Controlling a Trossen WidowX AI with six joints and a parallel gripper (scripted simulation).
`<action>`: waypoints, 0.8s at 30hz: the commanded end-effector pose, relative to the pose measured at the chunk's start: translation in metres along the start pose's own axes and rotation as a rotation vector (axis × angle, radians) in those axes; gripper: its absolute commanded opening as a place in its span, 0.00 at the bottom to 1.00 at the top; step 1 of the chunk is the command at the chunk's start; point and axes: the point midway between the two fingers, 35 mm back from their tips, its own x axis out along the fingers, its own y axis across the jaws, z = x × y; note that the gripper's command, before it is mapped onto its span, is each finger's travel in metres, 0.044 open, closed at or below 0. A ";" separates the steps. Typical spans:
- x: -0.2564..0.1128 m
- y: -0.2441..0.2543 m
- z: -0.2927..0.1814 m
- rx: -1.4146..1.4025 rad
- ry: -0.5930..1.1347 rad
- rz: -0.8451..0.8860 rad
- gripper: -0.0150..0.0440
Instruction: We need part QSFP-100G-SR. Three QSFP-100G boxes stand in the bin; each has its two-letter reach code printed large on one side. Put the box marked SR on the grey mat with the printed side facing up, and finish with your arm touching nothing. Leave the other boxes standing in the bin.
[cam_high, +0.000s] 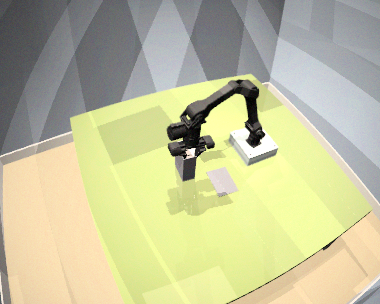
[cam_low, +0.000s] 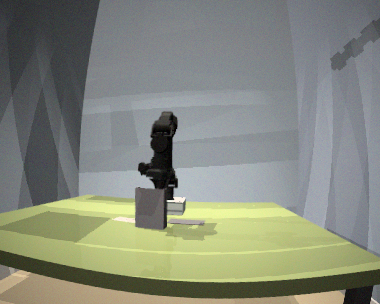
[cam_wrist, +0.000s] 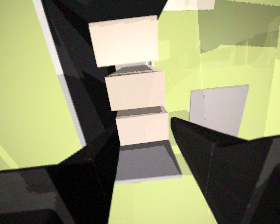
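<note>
Boxes (cam_high: 190, 153) (cam_wrist: 135, 92) are standing in the bin (cam_high: 188, 170) (cam_low: 151, 208) (cam_wrist: 61, 75), hiding their codes; I'm not telling which is SR. My pincer (cam_high: 191, 149) (cam_low: 161, 185) (cam_wrist: 144, 125) is hanging open, one box between its tips.
</note>
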 end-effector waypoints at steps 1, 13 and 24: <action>0.000 0.002 0.000 0.002 0.000 0.010 0.66; -0.028 0.001 -0.001 0.001 0.002 0.022 0.66; -0.065 0.001 -0.001 0.000 0.002 0.028 0.66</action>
